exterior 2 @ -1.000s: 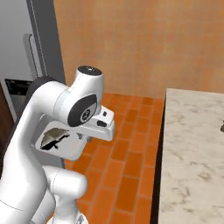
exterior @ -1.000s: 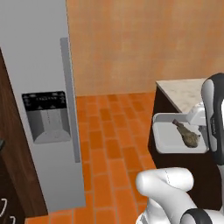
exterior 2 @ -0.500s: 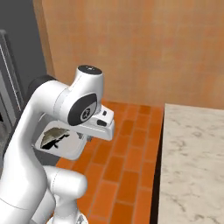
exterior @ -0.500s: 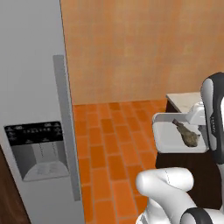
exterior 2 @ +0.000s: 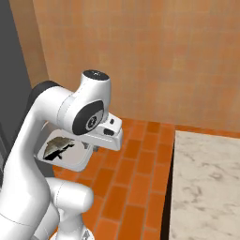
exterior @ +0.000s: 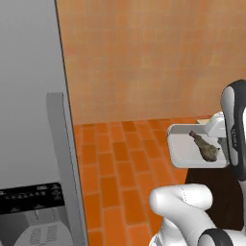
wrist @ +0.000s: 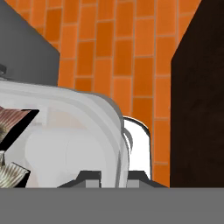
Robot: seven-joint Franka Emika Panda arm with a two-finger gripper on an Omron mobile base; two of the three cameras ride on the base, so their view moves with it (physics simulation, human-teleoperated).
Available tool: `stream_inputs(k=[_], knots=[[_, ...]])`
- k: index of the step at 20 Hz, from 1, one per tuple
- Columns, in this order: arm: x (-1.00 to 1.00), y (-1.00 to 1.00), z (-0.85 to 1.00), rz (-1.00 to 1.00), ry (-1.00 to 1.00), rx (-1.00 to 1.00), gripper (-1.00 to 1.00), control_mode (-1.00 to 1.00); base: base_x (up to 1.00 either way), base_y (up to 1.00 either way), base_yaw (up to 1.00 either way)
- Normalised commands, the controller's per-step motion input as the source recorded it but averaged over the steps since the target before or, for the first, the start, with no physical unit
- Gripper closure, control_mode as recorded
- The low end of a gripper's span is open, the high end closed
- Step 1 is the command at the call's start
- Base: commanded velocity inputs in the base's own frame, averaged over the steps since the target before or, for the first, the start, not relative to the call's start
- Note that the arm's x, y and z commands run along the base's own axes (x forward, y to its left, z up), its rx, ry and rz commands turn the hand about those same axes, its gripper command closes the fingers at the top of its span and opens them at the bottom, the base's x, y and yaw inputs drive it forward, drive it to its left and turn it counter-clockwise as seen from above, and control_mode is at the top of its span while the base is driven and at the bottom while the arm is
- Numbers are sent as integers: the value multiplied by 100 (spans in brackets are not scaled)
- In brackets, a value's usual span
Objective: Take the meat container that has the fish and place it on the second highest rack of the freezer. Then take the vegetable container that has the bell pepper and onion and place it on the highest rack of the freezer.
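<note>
Grey freezer (exterior: pixel 29 120) door closer, larger

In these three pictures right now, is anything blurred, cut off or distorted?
Left base view: soft but readable, flat even light; the fish in its white tray is clear. Right base view: the arm hides part of the tray. Hand view: the tray rim sits very near, and the fish texture looks broken into angular patches.

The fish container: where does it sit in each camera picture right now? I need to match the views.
Left base view: the fish container is at mid right, held up beside the arm.
Right base view: at mid left, behind the arm.
Hand view: its white rim is at lower left.
Shared landmark: the orange brick floor.
</note>
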Motion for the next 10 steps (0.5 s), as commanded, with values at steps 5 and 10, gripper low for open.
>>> stream_inputs(k=[5,10], knots=[[0,0,0,0,0,0,100,100,75,-1,0],[0,0,0,0,0,0,100,100,95,-3,0]])
